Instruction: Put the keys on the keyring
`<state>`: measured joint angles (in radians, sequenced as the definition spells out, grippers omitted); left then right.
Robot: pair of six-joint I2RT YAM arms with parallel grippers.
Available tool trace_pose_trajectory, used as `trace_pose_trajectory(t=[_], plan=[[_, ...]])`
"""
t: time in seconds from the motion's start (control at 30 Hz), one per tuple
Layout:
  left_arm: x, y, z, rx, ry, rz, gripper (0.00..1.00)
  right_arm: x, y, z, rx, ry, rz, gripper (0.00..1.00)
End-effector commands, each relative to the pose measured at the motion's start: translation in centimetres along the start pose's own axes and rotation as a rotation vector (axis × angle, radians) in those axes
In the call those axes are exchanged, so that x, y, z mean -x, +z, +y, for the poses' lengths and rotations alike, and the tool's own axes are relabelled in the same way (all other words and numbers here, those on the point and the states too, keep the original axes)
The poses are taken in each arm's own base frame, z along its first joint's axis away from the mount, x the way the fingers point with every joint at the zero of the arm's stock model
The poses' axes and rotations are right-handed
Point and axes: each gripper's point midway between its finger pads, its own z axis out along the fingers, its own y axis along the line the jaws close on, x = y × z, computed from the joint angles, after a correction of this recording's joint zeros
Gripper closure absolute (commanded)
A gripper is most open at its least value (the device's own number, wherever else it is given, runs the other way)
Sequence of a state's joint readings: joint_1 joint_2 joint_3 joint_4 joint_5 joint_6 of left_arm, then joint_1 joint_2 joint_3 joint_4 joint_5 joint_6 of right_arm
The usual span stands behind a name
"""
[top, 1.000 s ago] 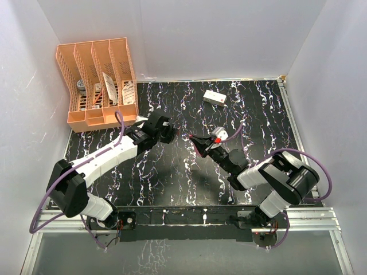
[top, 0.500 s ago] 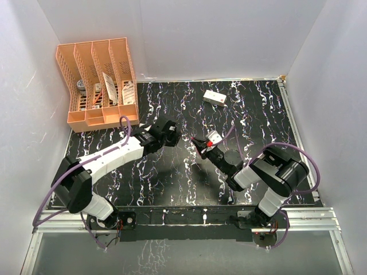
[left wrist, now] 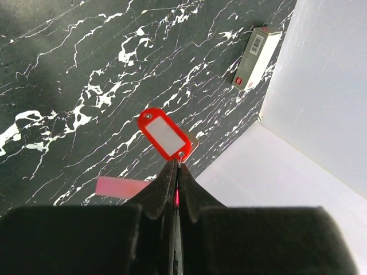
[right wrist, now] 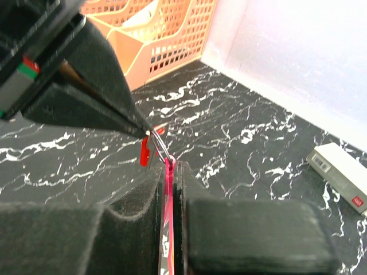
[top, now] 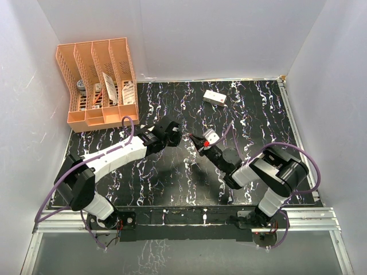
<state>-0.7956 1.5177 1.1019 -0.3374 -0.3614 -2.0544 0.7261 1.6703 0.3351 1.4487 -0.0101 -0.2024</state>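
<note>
Left gripper [left wrist: 176,167] is closed on the metal ring, right gripper [right wrist: 169,166] on the pink tag [right wrist: 167,195] of the keyring [right wrist: 161,148], both held nearer than the white box [top: 214,98].

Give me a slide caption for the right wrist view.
Right pincer clamps the pink tag; its keyring meets the tip of the shut left pincer, red tag beside it.

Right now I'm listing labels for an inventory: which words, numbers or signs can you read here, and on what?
Nothing here reads as text.
White box: barcode and red mark, print too small.
Red tag: white insert looks blank.
Pink strip: no print seen.
Packets in the orange rack: too blurred.
</note>
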Motion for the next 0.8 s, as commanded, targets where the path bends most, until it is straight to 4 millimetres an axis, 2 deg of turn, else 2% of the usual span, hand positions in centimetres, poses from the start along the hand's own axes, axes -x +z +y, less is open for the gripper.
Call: trace_pose_trajectory(t=[0.0,0.27,0.77], plan=[[0.4,-1.8,-2.3,-0.059,-0.035,-0.02,1.0,12.7,0.4,-2.5,-0.098,-0.037,-0.458,1.0],[0.8,-2.7,-3.3,-0.088,-0.051,-0.031,1.0,14.0,0.9,-3.2,-0.141,-0.027,-0.49,1.0],[1.0,-3.3,-4.2,-0.12,-0.063,-0.036,1.0,13.7,1.6,-1.6,-0.096,-0.023,-0.482,1.0]])
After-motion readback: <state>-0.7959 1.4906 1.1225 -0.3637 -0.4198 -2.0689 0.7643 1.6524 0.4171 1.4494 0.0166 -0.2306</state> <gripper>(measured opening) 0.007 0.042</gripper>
